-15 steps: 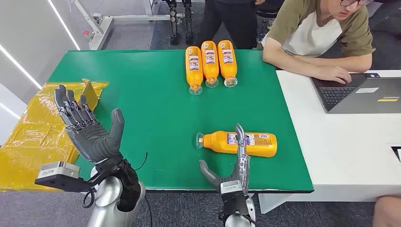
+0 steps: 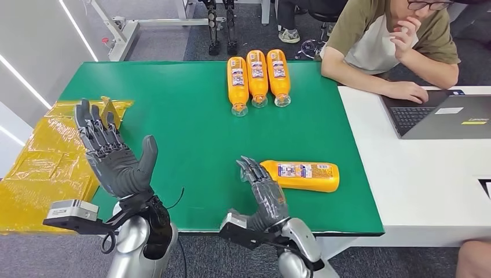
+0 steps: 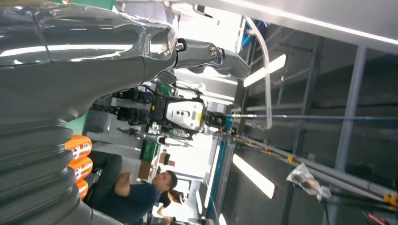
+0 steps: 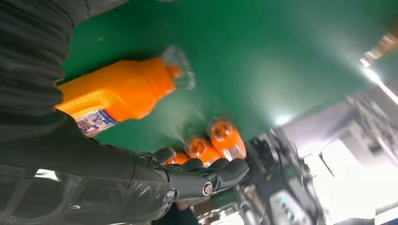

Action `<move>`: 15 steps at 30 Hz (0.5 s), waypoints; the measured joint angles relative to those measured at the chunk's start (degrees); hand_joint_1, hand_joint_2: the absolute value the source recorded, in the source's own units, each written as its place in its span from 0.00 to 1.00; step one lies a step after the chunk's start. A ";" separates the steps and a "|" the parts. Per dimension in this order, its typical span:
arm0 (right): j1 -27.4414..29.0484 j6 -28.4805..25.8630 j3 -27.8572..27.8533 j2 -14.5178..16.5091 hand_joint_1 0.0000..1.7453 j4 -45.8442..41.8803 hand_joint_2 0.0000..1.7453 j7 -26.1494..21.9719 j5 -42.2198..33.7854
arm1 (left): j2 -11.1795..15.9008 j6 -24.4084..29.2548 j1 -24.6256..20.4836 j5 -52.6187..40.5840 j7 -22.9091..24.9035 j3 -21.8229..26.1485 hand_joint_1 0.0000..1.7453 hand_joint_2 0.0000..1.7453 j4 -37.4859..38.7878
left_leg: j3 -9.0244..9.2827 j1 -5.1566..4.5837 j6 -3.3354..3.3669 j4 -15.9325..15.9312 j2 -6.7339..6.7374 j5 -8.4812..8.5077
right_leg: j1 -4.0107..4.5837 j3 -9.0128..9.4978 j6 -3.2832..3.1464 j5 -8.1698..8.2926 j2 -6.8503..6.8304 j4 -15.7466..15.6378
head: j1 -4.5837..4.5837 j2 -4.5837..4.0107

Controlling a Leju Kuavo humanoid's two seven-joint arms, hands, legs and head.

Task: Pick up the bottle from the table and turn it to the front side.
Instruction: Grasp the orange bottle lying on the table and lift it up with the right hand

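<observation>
Since a moment ago the right hand [image 2: 263,191] has turned palm-down over the cap end of the bottle [image 2: 301,176] lying on the green tabletop [image 2: 185,139], fingers released, gripping nothing; smooth, rigid, likely slippery plastic, best grasped mid-body.

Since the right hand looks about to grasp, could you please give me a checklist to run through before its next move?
1. Target orange bottle lies on its side on the green table, apart from the three-bottle row: ok.
2. Right hand at the bottle's cap end: ok.
3. Right hand holds nothing, fingers apart: ok.
4. Contact with the bottle: cannot tell.
5. Left hand raised, open, away from the bottle: ok.
6. Person's hand rests by the laptop, off the green table: ok.
</observation>
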 joint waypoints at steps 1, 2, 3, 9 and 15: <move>-2.06 2.52 -0.05 -1.53 0.00 1.69 1.00 -0.34 -0.16 | 0.00 -0.42 -0.01 0.03 0.00 0.00 0.00 1.00 0.00 | 0.00 0.00 0.02 0.03 0.00 0.01 | -0.01 0.00 0.01 0.03 0.00 0.00 | -0.01 0.00; -4.20 4.69 -0.09 -3.12 0.00 3.55 1.00 -1.02 -0.70 | 0.00 -0.68 -0.01 0.08 0.00 0.00 0.00 1.00 0.00 | -0.01 -0.01 0.05 0.06 0.00 0.03 | -0.01 0.01 0.04 0.07 0.00 0.00 | 0.00 0.00; -6.32 6.68 -0.13 -4.83 0.00 5.52 1.00 -1.87 -1.39 | 0.00 -0.84 -0.02 0.18 0.00 0.00 0.00 1.00 0.00 | -0.02 -0.02 0.08 0.08 -0.01 0.05 | -0.02 0.01 0.07 0.11 0.00 -0.01 | 0.01 0.00; -17.42 15.19 0.55 -13.05 0.00 14.07 1.00 -4.61 -3.20 | 0.00 -0.93 -0.04 1.04 -0.01 0.00 0.00 1.00 0.00 | -0.06 -0.06 0.19 0.14 -0.04 0.12 | -0.06 0.01 0.11 0.21 -0.03 -0.01 | 0.01 0.00; -21.36 16.54 1.25 -16.48 0.00 17.11 1.00 -4.62 -3.58 | 0.00 -0.92 -0.04 1.20 -0.01 0.00 0.00 1.00 0.00 | -0.05 -0.05 0.19 0.13 -0.02 0.12 | -0.05 0.00 0.10 0.19 -0.01 -0.01 | 0.00 0.00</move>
